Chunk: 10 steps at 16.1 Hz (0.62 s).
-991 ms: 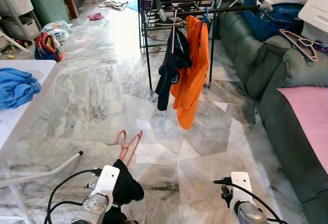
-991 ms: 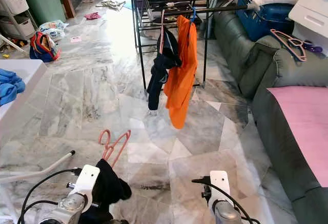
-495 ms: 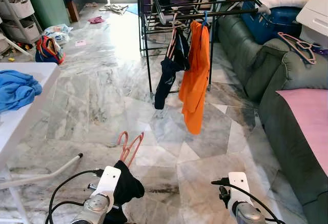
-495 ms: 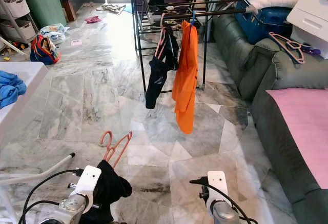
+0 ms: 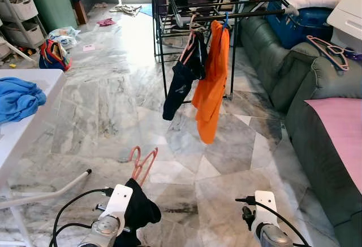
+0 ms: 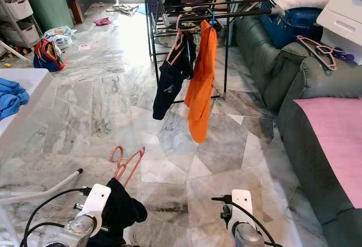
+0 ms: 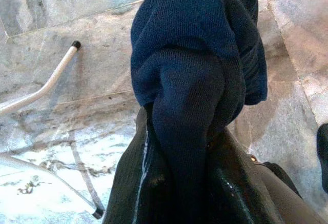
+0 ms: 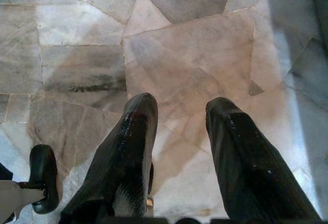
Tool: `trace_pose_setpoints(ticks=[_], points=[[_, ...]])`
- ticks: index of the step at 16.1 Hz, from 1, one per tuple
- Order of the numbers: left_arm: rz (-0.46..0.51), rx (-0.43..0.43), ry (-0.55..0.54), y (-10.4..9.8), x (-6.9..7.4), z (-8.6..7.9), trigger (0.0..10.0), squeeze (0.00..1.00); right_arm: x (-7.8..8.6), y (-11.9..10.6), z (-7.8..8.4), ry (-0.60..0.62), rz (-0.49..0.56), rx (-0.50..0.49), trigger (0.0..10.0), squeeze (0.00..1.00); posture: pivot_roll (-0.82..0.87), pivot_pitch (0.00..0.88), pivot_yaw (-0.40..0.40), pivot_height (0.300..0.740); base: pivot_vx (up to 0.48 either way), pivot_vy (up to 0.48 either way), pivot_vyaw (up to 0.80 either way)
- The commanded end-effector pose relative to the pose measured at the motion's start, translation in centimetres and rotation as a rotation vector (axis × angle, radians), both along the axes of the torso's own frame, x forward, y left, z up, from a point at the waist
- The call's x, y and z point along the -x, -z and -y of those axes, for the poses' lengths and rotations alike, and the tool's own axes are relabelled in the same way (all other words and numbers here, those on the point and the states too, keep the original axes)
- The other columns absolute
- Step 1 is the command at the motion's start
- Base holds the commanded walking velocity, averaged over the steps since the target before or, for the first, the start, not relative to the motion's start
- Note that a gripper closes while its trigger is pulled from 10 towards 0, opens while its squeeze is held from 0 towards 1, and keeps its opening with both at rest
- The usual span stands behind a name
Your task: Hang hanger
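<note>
Glossy veined marble floor (image 5: 113,100); knitted navy garment (image 7: 195,60); pink plastic hanger (image 5: 141,162); shiny black fingers (image 8: 128,152)

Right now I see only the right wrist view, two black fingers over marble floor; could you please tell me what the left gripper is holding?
Observer: The left gripper is shut on a dark blue garment, and a pink hanger sticks up beyond it.
Operator: Thank you. Where is the rack?
Observer: The black drying rack stands ahead across the floor, slightly right of centre.
Operator: Is anything on it?
Observer: An orange garment and a dark hanging garment hang side by side from its front rail.
</note>
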<state>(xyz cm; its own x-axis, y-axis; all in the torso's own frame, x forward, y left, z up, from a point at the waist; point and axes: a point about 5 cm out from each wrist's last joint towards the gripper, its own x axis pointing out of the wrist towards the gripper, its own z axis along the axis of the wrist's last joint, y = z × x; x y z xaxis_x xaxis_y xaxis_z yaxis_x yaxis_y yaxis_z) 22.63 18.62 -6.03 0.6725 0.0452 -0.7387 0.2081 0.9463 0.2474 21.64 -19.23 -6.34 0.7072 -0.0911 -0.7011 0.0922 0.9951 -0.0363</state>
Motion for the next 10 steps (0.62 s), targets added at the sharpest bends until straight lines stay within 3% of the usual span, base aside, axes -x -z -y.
trace_pose_setpoints(ticks=[1, 3, 4, 10], points=[[-0.004, -0.013, -0.012, 0.04, 0.17, -0.5, 10.0, 0.0, 0.13, 0.15, -0.06, 0.017, -0.017, -0.015, 10.0, 0.0, -0.02, 0.01, 0.005, 0.74, 0.0, 0.0, 0.0], [-0.003, -0.015, -0.01, 0.02, 0.13, -0.51, 10.0, 0.0, 0.12, 0.14, -0.04, 0.021, -0.017, -0.017, 10.0, 0.0, -0.02, 0.01, 0.006, 0.74, 0.0, 0.0, 0.0], [-0.002, -0.017, -0.007, -0.01, 0.08, -0.52, 10.0, 0.0, 0.08, 0.11, -0.05, 0.035, -0.01, -0.035, 10.0, 1.0, -0.02, 0.009, 0.007, 0.74, 0.0, 0.0, 0.0], [-0.006, -0.028, 0.005, 0.02, 0.15, -0.57, 10.0, 0.0, 0.11, 0.12, 0.14, 0.027, -0.017, -0.028, 10.0, 1.0, -0.02, 0.009, 0.008, 0.74, 0.0, 0.0, 0.0]])
